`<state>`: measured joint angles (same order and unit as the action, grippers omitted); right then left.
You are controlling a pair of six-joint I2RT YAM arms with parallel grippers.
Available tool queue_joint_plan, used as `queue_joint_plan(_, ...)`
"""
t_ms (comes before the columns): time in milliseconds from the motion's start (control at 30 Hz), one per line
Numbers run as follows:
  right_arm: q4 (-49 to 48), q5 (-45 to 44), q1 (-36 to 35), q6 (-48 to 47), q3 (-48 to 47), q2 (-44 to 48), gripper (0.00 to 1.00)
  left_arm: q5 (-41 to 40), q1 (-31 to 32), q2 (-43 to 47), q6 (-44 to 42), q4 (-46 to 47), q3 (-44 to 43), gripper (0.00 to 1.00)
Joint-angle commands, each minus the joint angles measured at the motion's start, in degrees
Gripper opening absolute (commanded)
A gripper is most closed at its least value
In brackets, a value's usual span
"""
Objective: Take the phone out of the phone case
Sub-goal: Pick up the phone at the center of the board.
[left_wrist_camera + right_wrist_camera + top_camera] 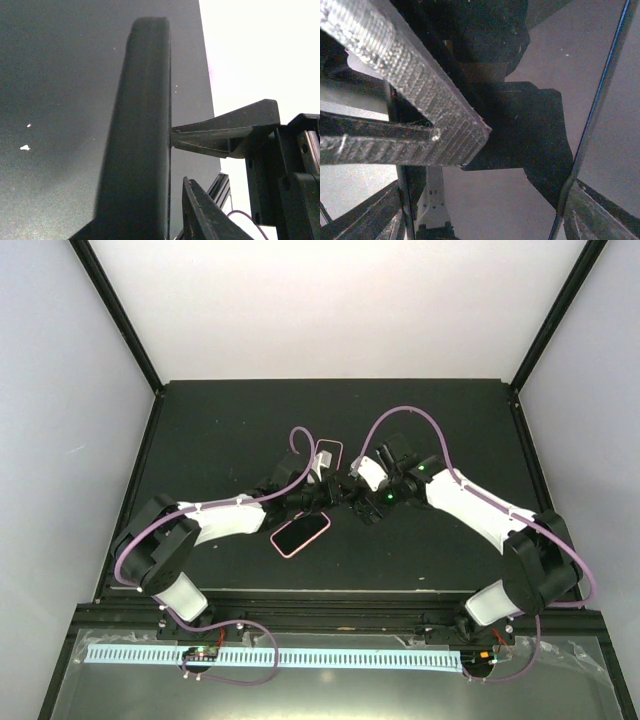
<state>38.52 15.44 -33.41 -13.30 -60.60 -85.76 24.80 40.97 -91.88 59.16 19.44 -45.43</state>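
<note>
Where the left pincer clamps a dark slab on edge, the right pincer touches its side, grip unclear; nearward, closest the left, the pink-rimmed phone case lies flat on the counter, long axis slanting.

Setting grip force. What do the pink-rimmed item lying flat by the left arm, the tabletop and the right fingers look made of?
Pink-rimmed item: thin pink rim with rounded corners, likely silicone or TPU; the dark face is too small to judge.
Tabletop: matte black with lint specks; rubber mat or coated board, unclear.
Right fingers: grey with a fine ribbed grid, probably printed or moulded plastic.
</note>
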Motion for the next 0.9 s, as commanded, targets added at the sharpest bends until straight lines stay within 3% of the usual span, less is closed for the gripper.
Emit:
queue_joint_plan(0, -2.1, 1.7, -0.9, 0.0, 0.1, 2.0, 0.59, -2.3, 0.2, 1.3, -0.8, 2.4, -2.0, 0.22)
queue_joint_plan(100, -2.1, 2.5, -1.0, -0.1, 0.0, 2.4, 0.59, -3.6, 0.3, 2.5, -1.7, 3.0, -0.9, 0.09)
queue_joint_plan(200, -2.8, 3.5, -1.1, -0.5, 0.1, 2.5, 0.62, -1.9, 0.3, 2.5, -2.6, 4.5, -1.0, 0.06)
queue_joint_plan(267, -3.0, 3.9, -1.1, -0.8, -0.2, 2.1, 0.69, 0.2, 0.2, 3.2, -3.4, 5.5, -1.0, 0.06)
queue_joint_plan(300, -2.4, 4.3, -1.2, -1.1, -0.9, 1.9, 0.77, 1.0, 0.2, 4.2, -4.5, 5.1, -1.1, 0.06)
queue_joint_plan(400, 1.0, 7.0, -1.0, -1.7, -2.9, 3.0, 0.92, 3.0, -0.1, 8.8, -10.5, -0.2, -1.5, 0.05)
queue_joint_plan(667, 12.5, 17.1, -0.7, -7.5, -7.7, 11.9, 0.94, 10.1, -1.9, 24.7, -36.6, -27.3, -5.5, 0.02)
queue_joint_plan(767, 17.6, 24.7, -0.7, -12.0, -7.6, 14.7, 0.92, 17.0, -2.6, 29.8, -45.6, -29.0, -3.8, 0.02)
queue_joint_plan(867, 19.4, 29.7, -0.7, -15.9, -5.5, 18.1, 0.88, 23.4, -2.9, 34.9, -49.2, -26.9, -0.4, 0.02)
